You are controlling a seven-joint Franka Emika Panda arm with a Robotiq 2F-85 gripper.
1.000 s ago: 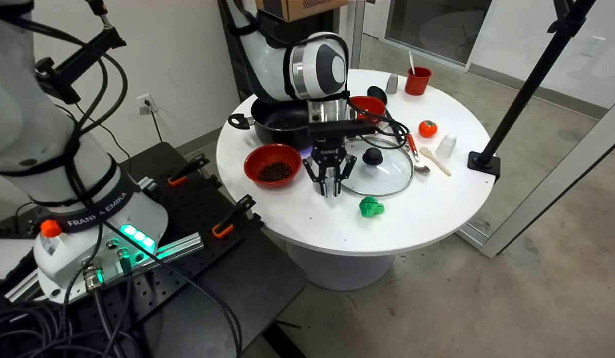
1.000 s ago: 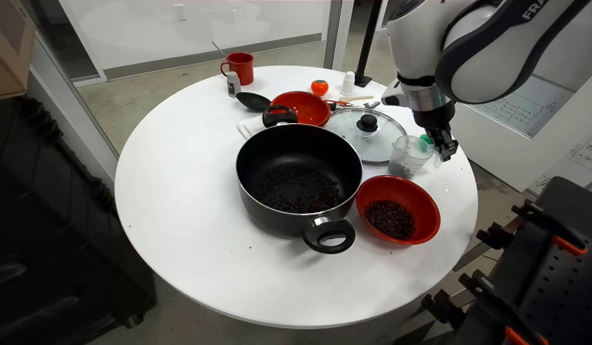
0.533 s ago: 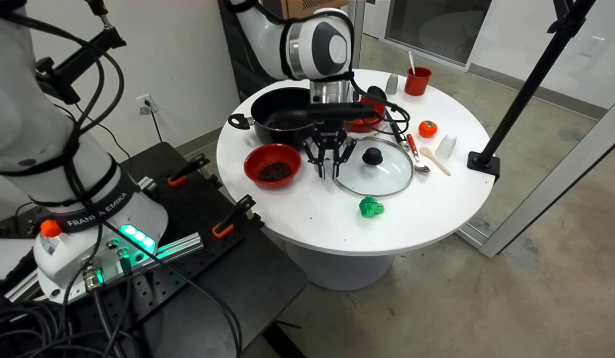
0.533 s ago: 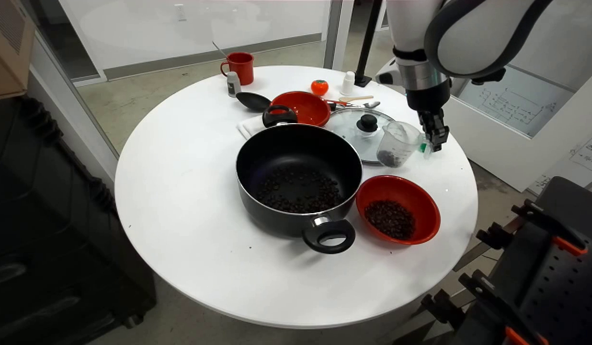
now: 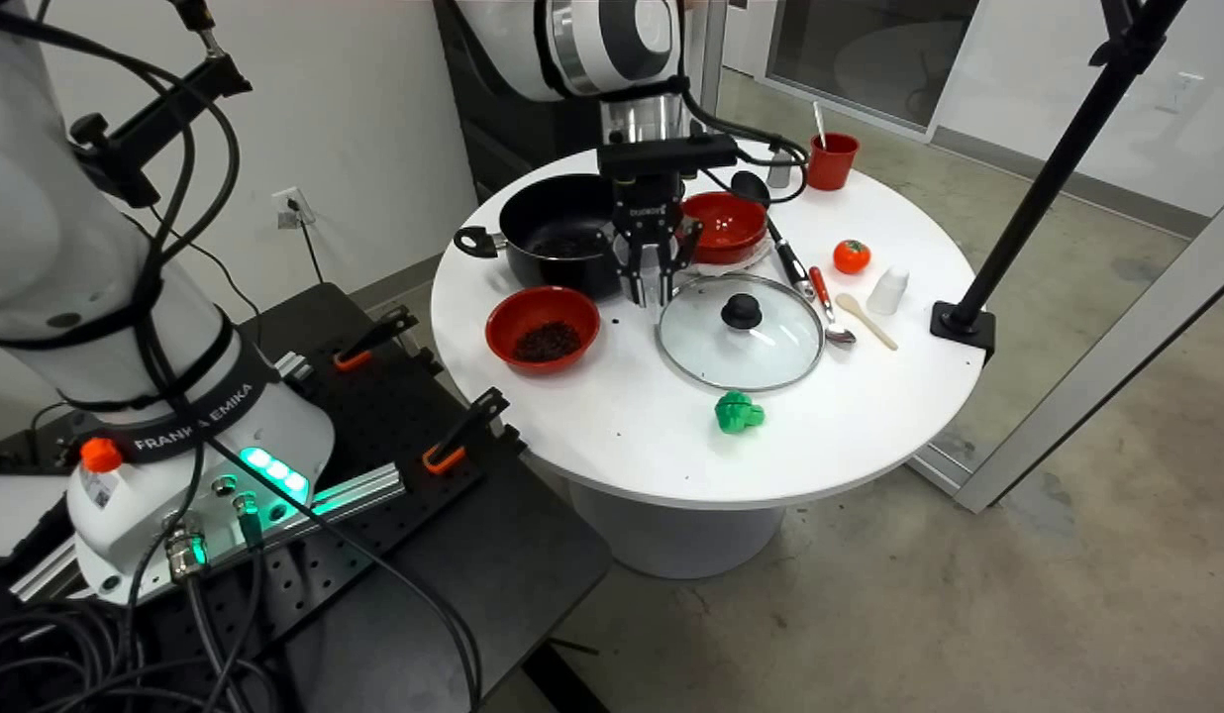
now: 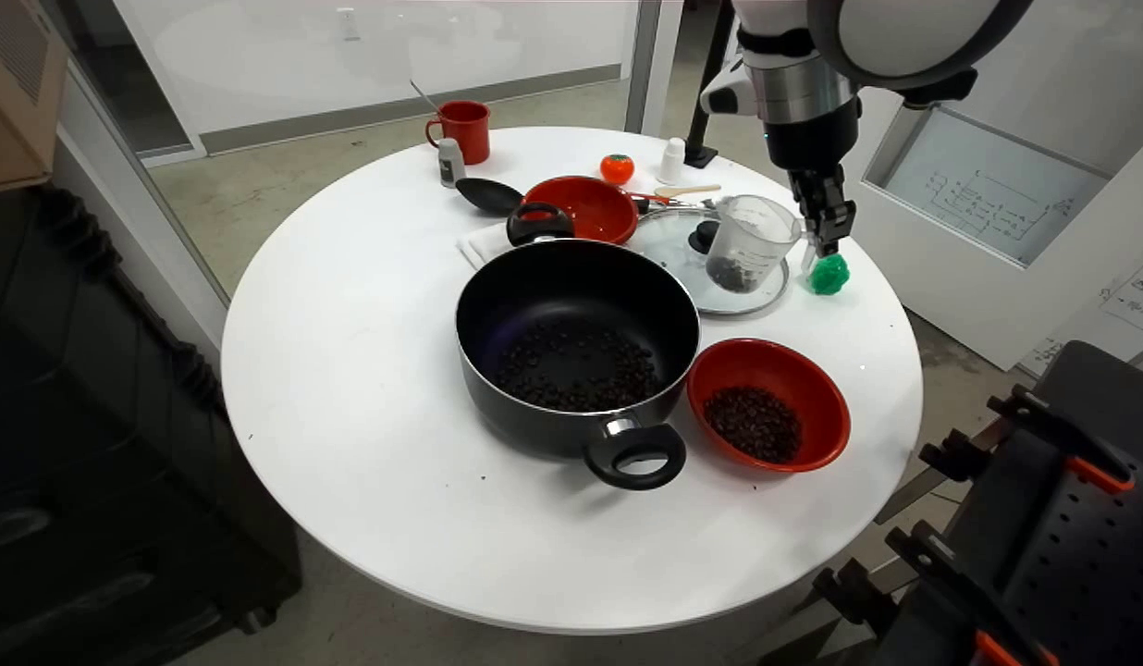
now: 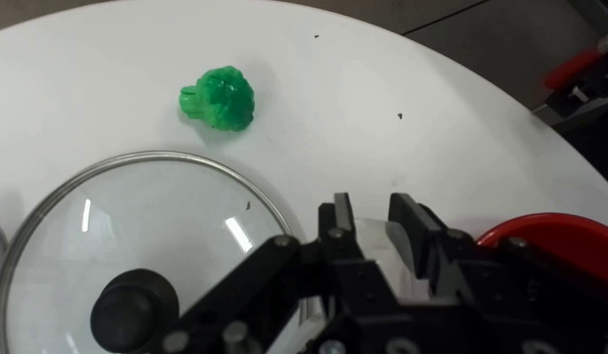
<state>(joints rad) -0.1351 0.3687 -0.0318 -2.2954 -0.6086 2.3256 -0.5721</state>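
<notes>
This is most likely a robotics lab. In an exterior view, a Franka arm's base [image 5: 265, 406] stands at the left among coiled cables [image 5: 57, 644], with clamps [image 5: 463, 431] gripping the edge of a perforated black board [image 6: 1089, 536]. Handwritten diagrams mark a white panel [image 6: 983, 199]; bare concrete floor [image 5: 1018, 614] and a far glass panel [image 5: 874, 50] look office-like, while a cooking pot [image 6: 571, 282] lends a kitchen note.

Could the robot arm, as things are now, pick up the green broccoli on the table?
Probably not: its fingers are closed on the clear cup, so they seem occupied. Nothing visible covers the green broccoli, though.
</notes>
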